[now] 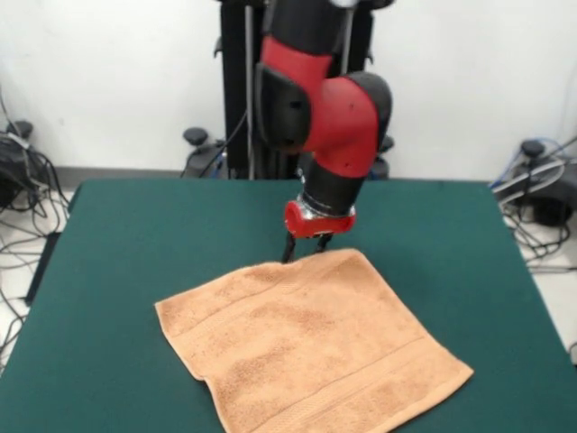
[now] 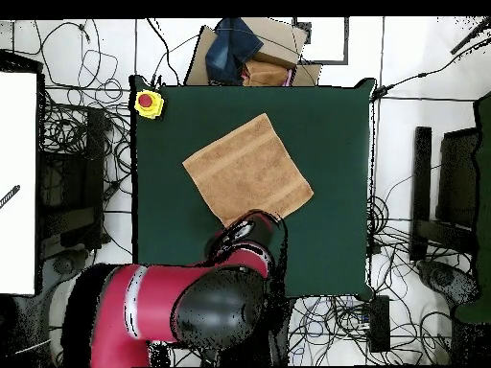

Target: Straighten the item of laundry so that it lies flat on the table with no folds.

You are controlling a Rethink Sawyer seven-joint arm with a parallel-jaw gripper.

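The peach-orange towel (image 1: 311, 347) lies spread out on the dark green table (image 1: 135, 234), turned like a diamond, with band stripes near two edges. Its surface looks flat, and its near corner runs off the picture's bottom edge. My gripper (image 1: 306, 249) hangs from the red arm right at the towel's far edge, low over the table, with its fingers apart and nothing between them. In the overhead view the towel (image 2: 247, 170) sits in the middle of the table (image 2: 336, 144). The arm hides the gripper there, at the towel's edge nearest the base.
A yellow box with a red button (image 2: 148, 103) sits on a table corner. A cardboard box with blue cloth (image 2: 251, 53) stands just off the far edge. Cables and stands ring the table on the floor.
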